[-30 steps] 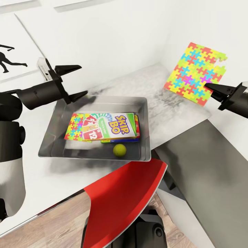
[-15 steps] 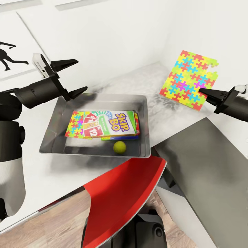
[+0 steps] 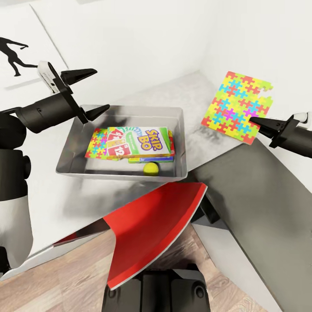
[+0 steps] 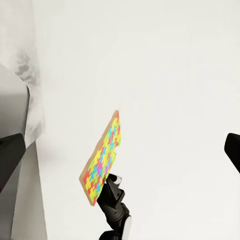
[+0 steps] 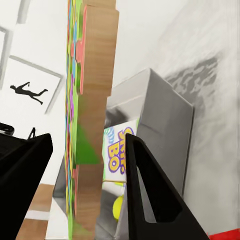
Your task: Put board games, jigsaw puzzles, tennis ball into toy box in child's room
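Our right gripper (image 3: pixel 255 122) has its two fingers closed on one edge of the jigsaw puzzle (image 3: pixel 236 107); the right wrist view shows the board (image 5: pixel 90 120) edge-on, pinched between the dark fingers. We hold it tilted in the air, off to the side of the toy box (image 3: pixel 182 143) and apart from it, above the table (image 3: pixel 173 93).

The puzzle looks to us like a thin, stiff panel with a wood-coloured back: probably light, and rigid enough not to sag from an edge grip. So narrow a hold leaves it free to pivot or slip, so we would keep it pinched near that edge and move it gently.

Our left gripper (image 3: pixel 92 92) hangs over the toy box's far rim, fingers spread wide and holding nothing.

Inside the toy box lie the Skip-Bo box (image 3: pixel 141 141) atop other flat boxes, another jigsaw puzzle (image 3: pixel 96 143) beside it, and the tennis ball (image 3: pixel 151 168) against the near wall.
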`<state>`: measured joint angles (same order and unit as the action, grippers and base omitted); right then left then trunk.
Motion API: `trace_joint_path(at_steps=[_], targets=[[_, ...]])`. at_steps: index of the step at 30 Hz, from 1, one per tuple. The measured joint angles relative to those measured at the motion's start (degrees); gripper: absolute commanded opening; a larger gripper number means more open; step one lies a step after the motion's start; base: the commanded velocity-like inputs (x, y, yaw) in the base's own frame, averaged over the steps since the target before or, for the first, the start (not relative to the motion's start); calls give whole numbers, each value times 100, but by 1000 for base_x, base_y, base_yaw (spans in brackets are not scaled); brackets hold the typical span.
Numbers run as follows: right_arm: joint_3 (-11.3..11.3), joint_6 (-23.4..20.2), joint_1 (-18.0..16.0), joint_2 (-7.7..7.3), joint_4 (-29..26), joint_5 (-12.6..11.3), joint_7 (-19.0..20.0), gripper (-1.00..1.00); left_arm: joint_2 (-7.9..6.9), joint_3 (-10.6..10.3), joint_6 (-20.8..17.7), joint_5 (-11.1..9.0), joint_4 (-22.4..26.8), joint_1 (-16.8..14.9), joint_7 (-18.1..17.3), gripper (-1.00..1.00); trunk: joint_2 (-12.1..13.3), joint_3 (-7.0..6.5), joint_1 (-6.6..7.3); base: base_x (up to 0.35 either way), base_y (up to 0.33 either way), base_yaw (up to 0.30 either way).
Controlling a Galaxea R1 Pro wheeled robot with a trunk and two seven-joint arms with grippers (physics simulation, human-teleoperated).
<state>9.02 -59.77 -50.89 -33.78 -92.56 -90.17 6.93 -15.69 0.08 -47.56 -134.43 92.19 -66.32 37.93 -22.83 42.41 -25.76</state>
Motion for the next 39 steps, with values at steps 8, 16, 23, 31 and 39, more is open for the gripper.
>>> trace_joint_path(at_steps=[8,16,23,31,39], targets=[[8,0,75,-21,-1,-11,4,-100,11,0,0,-2,0,-17,-13,100,0,0,0,-26,0,1],[-14,-1,94,-30,0,-19,8,-100,-11,0,1,-2,1,-26,-26,100,0,0,0,-6,0,125],[-28,-1,97,-41,0,-116,5,-100,-69,17,-28,-2,1,-27,-33,100,0,0,0,-2,0,245],[-255,-1,94,-90,0,-270,-2,-100,-125,67,-48,-1,1,-25,-27,100,0,0,0,0,0,279],[-980,-13,51,-37,0,-595,-179,-100,-127,59,-46,-1,1,-24,15,100,0,0,0,0,0,288]])
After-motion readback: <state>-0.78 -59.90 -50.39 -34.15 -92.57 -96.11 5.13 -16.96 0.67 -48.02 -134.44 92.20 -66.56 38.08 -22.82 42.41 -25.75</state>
